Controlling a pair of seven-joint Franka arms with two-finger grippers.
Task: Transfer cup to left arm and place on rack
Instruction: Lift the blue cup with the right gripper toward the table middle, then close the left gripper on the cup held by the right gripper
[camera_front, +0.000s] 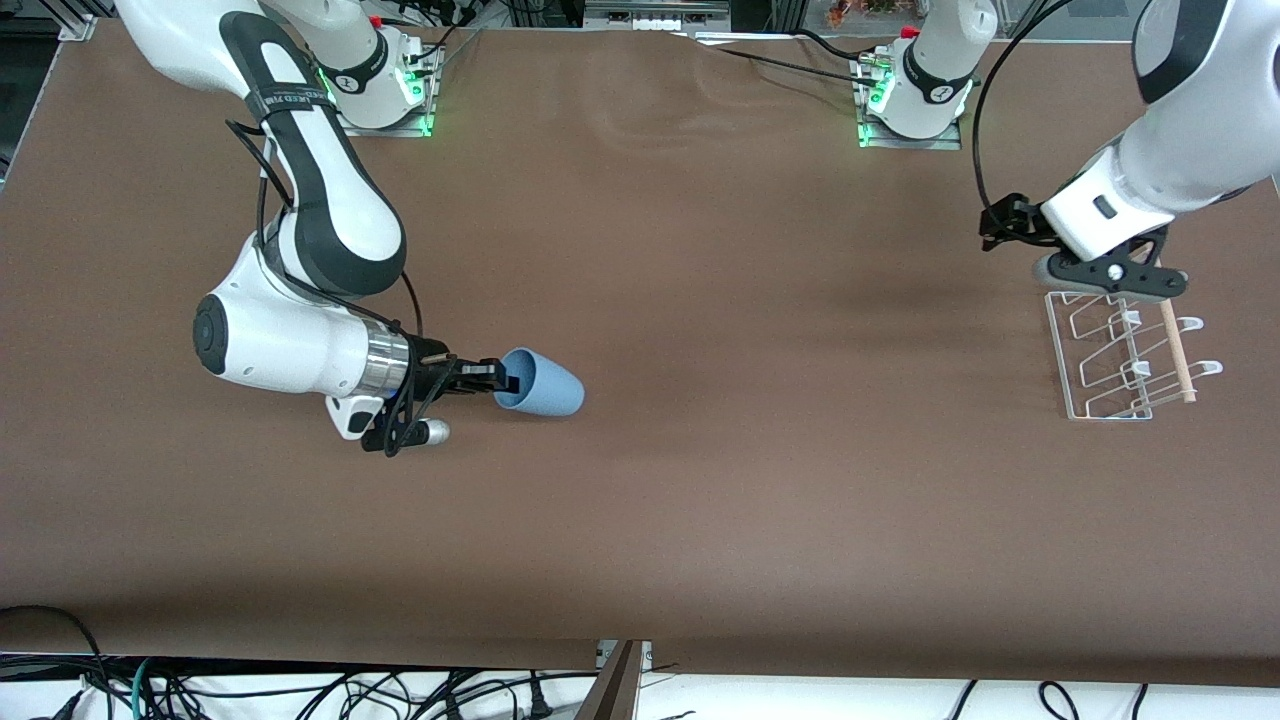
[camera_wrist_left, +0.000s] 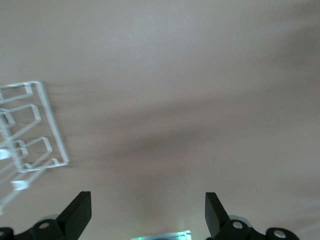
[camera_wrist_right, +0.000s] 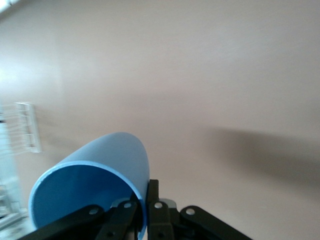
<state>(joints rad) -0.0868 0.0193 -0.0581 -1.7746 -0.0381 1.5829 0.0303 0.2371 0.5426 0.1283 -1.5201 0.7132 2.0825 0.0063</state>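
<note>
My right pincer (camera_front: 497, 378) pinches the light, slippery cup (camera_front: 541, 383) by its rim; my left pincer (camera_front: 1112, 272) waits wide open over the rack (camera_front: 1120, 355).

The white wire rack (camera_wrist_left: 30, 127) is cut off at the frame's edge in the left wrist view; the light-blue plastic cup's (camera_wrist_right: 95, 182) mouth runs off the bottom edge in the right wrist view.

We see a brown worktop (camera_front: 700, 480) filling nearly the whole frame, with a white wire rack (camera_front: 1125, 355) and its wooden dowel (camera_front: 1176, 350) resting directly on it at the right edge, mid-height.
</note>
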